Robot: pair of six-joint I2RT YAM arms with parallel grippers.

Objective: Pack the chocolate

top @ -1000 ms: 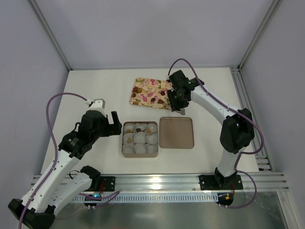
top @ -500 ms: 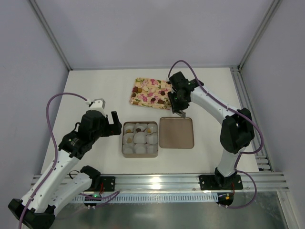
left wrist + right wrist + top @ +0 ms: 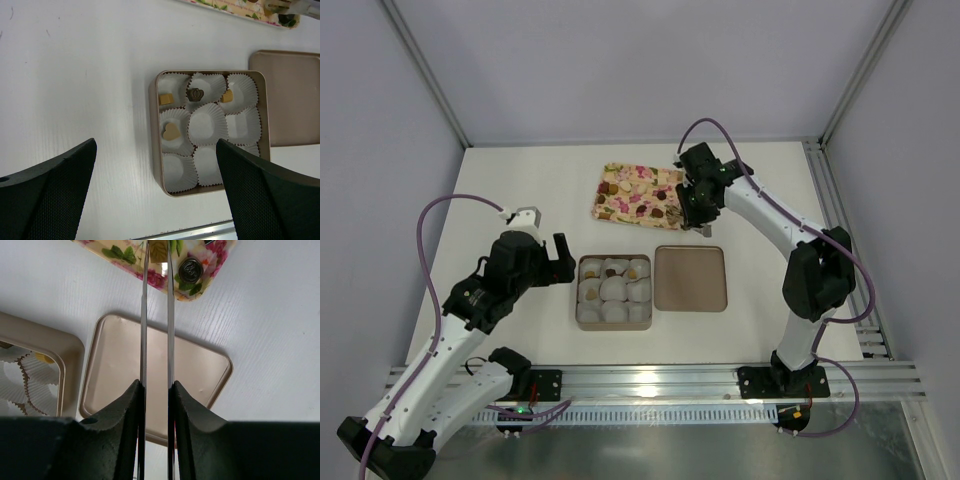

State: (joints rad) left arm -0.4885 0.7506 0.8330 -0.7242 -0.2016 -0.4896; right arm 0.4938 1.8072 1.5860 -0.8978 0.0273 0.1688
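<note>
Chocolate (image 3: 171, 131): four pieces in paper cups, far row and left side of box (image 3: 210, 73); more on flowered tray (image 3: 117, 251) beyond box. Right gripper (image 3: 157, 255) at tray, thin blades nipped onto tan piece (image 3: 158, 247). Left gripper (image 3: 156, 144) just left of box, fingers spread wide, holding nothing. Lid (image 3: 690, 278) right of box

Readable text: we found none in any view.
Box (image 3: 155, 130): we read no lettering on its rim.
Lid (image 3: 292, 100): we saw no brand or number.
Tray (image 3: 610, 205): it carried a flower print only.
Dark chocolate (image 3: 196, 93): it bore a crown shape, the only emblem we made out.
</note>
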